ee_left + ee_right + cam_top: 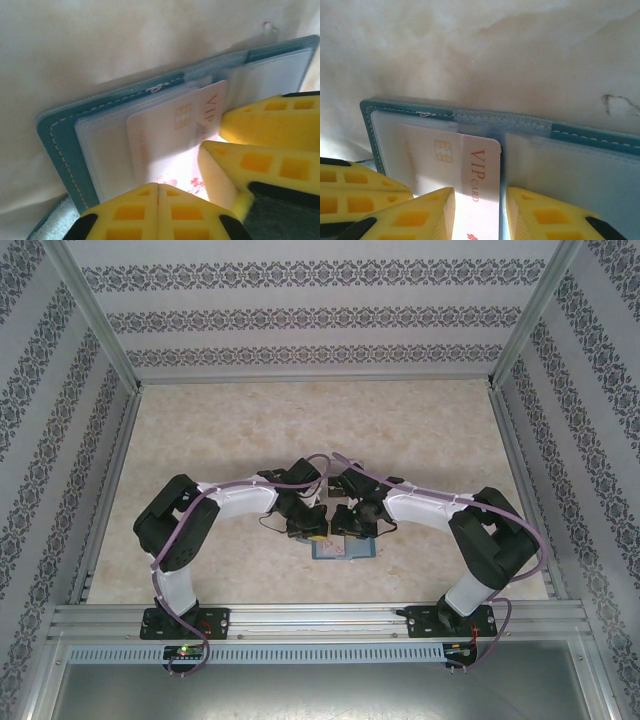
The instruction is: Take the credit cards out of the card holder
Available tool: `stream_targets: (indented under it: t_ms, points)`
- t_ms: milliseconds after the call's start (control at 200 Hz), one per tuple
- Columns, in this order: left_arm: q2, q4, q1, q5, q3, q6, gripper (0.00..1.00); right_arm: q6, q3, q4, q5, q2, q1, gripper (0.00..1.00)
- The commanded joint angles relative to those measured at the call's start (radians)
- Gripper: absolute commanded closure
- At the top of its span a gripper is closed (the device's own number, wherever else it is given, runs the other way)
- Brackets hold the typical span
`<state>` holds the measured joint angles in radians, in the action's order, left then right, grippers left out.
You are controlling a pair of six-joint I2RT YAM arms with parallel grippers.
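Holder [343,548] open on table [250,420], centre-near, under both grippers. Left gripper [158,210] jaws together, tips over card [165,135]. Right gripper [480,215] jaws apart, straddling card's VIP strip.

Inside a robotics lab test cell: the left arm [180,530] and the right arm [490,540], both white and black, stood bolted to an aluminium rail [320,618] at the near edge of a marble-patterned counter [300,420]. Bare aluminium posts [92,315] framed the booth, and its wall panels [320,315] wore wallpaper in striped floral bands. Purple cables [236,487] ran along the arms, and a slotted cable duct [320,652] ran alongside the rail, the fittings of a purpose-built experimental rig
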<state>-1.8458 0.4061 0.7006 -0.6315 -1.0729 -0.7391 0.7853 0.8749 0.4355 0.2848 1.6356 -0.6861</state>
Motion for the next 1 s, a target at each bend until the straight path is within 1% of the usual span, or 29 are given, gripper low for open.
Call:
stream_targets:
  t_ms: [0, 610, 799, 999]
  points:
    - [-0.027, 0.072, 0.014, 0.016, -0.022, 0.037, 1.0, -0.012, -0.019, 0.013, -0.008, 0.03, 0.009, 0.65]
    - [-0.058, 0.083, 0.015, 0.025, -0.01, 0.047, 1.0, 0.038, -0.122, -0.226, 0.188, -0.002, 0.051, 0.69]
    - [-0.059, 0.082, 0.014, 0.026, -0.007, 0.046, 1.0, 0.064, -0.151, -0.288, 0.229, -0.035, 0.066, 0.73]
    - [-0.059, 0.083, 0.014, 0.024, -0.008, 0.046, 1.0, 0.07, -0.165, -0.313, 0.251, -0.072, 0.076, 0.76]
